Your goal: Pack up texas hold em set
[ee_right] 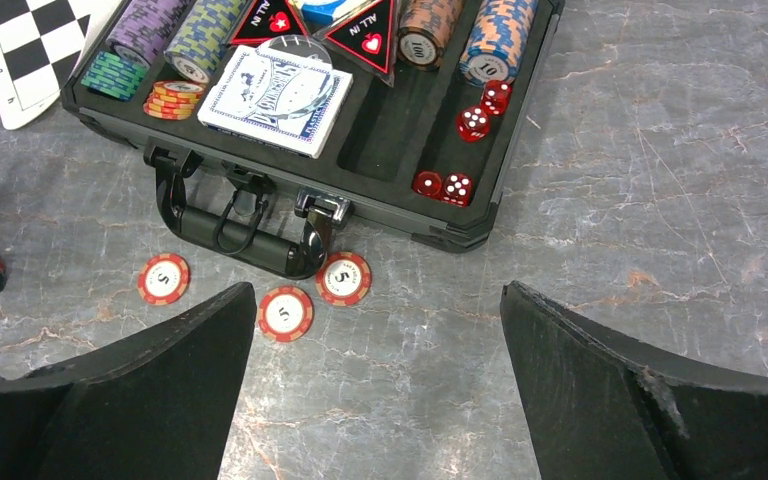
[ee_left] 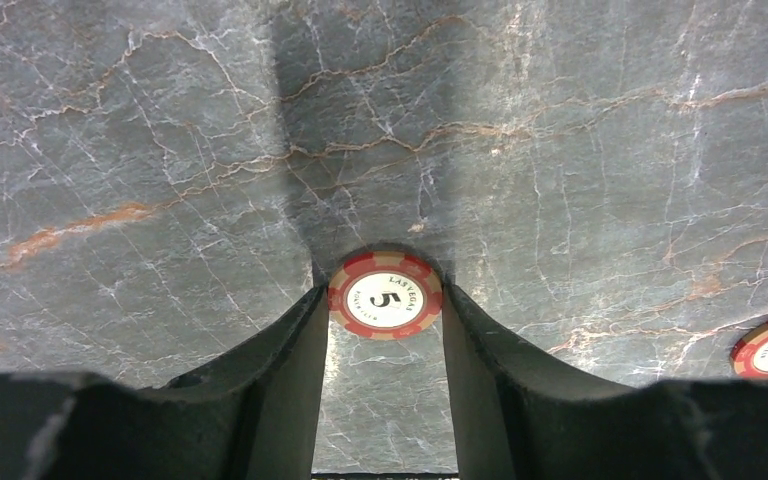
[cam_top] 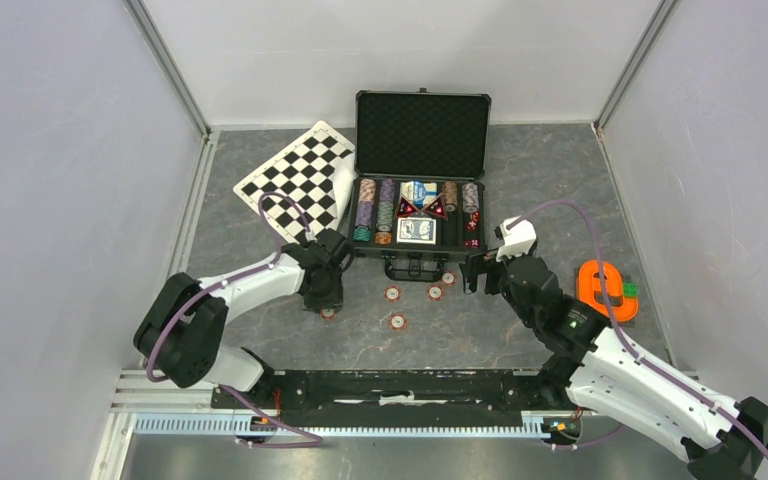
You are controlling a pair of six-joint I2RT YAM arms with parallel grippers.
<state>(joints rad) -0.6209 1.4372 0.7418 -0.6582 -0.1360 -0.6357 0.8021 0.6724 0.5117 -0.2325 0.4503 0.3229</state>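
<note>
1. Case [cam_top: 421,135]: a black foam-lined case lies open at the middle of the grey marbled desk [cam_top: 540,170], its lid standing upright at the far side and its handle [ee_right: 222,228] facing the arms.
2. Case contents: rows of striped chips stand on edge in the slots. One end chip reads "100" [ee_right: 420,45] and another "10" [ee_right: 487,65]. Two triangular markers read "ALL IN" above a red heart [ee_right: 368,35]. A blue-and-white card deck [ee_right: 275,100] lies in the front slot; its print is too small to read. Red dice [ee_right: 444,185] sit in the right-hand compartment.
3. Loose chips: four red-and-white chips marked "5" [ee_right: 285,313] lie flat on the desk just in front of the handle.
4. Left tool [cam_top: 327,306]: it points down at the desk left of the handle. Its fingers [ee_left: 290,340] stand on either side of a flat-lying chip [ee_left: 385,297] lettered "LAS VEGAS" and "5", right at its rim. Whether they press on it cannot be told.
5. Right tool [ee_right: 376,290]: released, with its jaws spread wide and nothing between them, it hangs near the case's front right corner.
6. Surroundings: a black-and-white checkered board [cam_top: 298,180] lies left of the case, and an orange object [cam_top: 605,288] lies on the right.
</note>
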